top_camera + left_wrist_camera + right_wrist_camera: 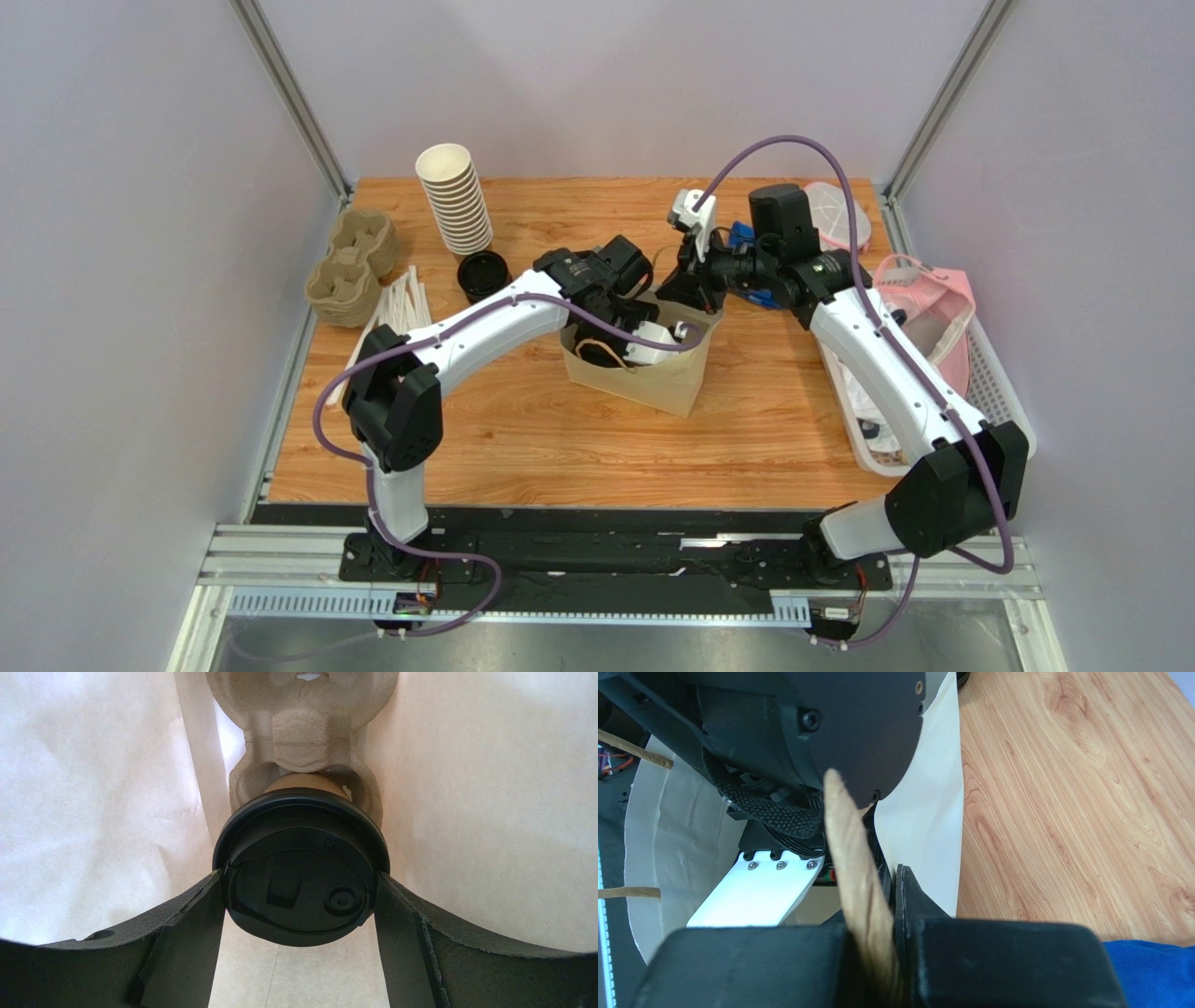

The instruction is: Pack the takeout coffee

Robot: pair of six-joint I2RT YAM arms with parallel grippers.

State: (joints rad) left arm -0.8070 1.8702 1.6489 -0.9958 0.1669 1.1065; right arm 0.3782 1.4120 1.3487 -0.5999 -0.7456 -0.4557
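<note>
If it were me, I'd hold the takeout coffee (302, 847) dead upright and sink it straight down into the near pocket of the pulp carrier (302, 735) at the bottom of the paper bag (659, 378). Let go only once it's seated, with no sideways drag on the bag walls. The left claw (301, 885) is spread wide deep in the bag, a finger against each side of the black lid. Beyond it, the right claw (878, 973) is pinched tight on the bag's twisted handle (854, 854), holding it up off the worktop (1074, 812).
</note>
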